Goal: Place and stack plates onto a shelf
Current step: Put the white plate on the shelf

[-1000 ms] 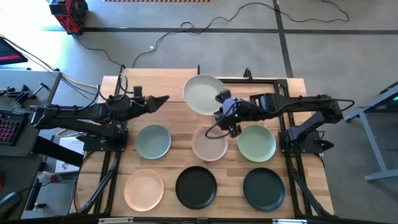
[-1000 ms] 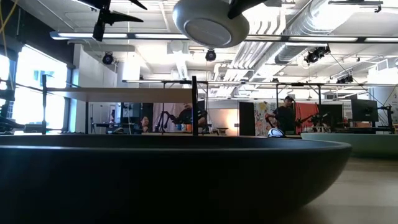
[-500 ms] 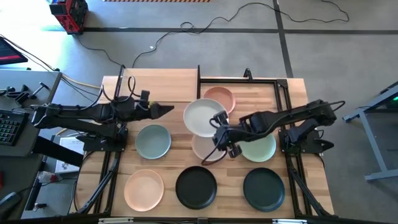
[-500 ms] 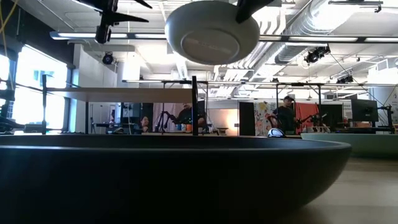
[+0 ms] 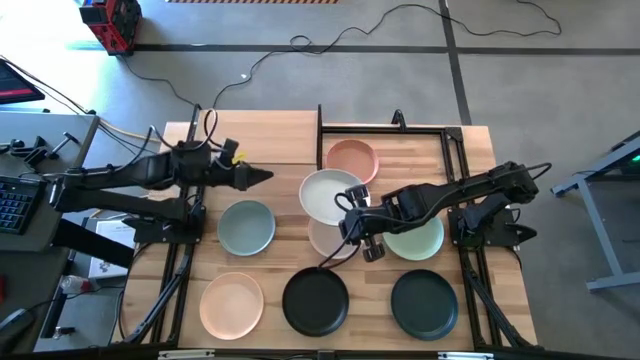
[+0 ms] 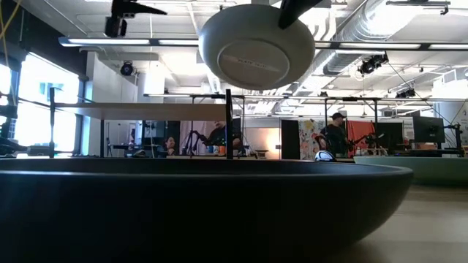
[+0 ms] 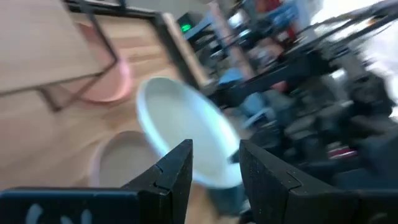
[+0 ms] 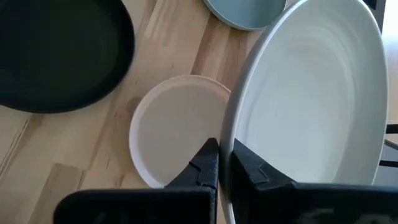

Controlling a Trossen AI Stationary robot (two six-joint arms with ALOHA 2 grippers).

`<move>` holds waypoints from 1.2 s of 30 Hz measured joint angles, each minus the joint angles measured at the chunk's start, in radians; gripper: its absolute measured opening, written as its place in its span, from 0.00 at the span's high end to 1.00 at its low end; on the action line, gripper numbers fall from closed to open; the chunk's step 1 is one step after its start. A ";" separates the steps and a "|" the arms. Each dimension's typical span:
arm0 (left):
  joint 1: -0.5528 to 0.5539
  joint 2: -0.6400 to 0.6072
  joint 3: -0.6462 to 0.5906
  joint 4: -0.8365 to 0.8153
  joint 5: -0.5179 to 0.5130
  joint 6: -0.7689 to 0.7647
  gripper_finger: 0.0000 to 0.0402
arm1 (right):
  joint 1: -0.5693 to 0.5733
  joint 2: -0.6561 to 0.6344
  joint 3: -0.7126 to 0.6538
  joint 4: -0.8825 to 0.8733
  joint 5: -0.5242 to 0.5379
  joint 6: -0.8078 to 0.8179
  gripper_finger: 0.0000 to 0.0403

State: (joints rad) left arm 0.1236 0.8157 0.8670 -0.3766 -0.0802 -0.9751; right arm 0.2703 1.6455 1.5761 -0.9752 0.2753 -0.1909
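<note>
Holding: pale green plate (image 5: 329, 194), pinched at its rim by the right gripper (image 5: 353, 201), lifted above the table (image 5: 285, 248) over the beige plate (image 5: 334, 237)
Shelf (image 5: 262, 138): far left of table, nothing on top
Pink plate (image 5: 351, 159): beside the shelf
Left gripper (image 5: 262, 176): fingers parted, empty, above the table near the shelf

A pale green-white round matte plate (image 5: 331, 193) is held above the table's centre. At twelve o'clock: a salmon pink plate (image 5: 352, 158). At nine: a blue-grey plate (image 5: 246, 227). At six: a black plate (image 5: 316, 300). Light wood tabletop (image 5: 280, 130).
</note>
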 joint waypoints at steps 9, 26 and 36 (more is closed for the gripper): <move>0.092 0.007 0.087 -0.252 0.070 0.041 0.70 | -0.009 0.000 0.000 0.054 -0.003 -0.097 1.00; 0.098 0.173 0.086 -0.252 0.129 0.018 0.70 | -0.028 0.000 0.000 0.037 0.000 -0.212 1.00; 0.098 0.268 0.086 -0.121 0.169 0.015 0.70 | -0.028 0.000 0.000 -0.023 -0.003 -0.222 1.00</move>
State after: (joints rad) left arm 0.2214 1.0833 0.9531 -0.4977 0.0887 -0.9601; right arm 0.2420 1.6451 1.5757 -0.9978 0.2722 -0.4132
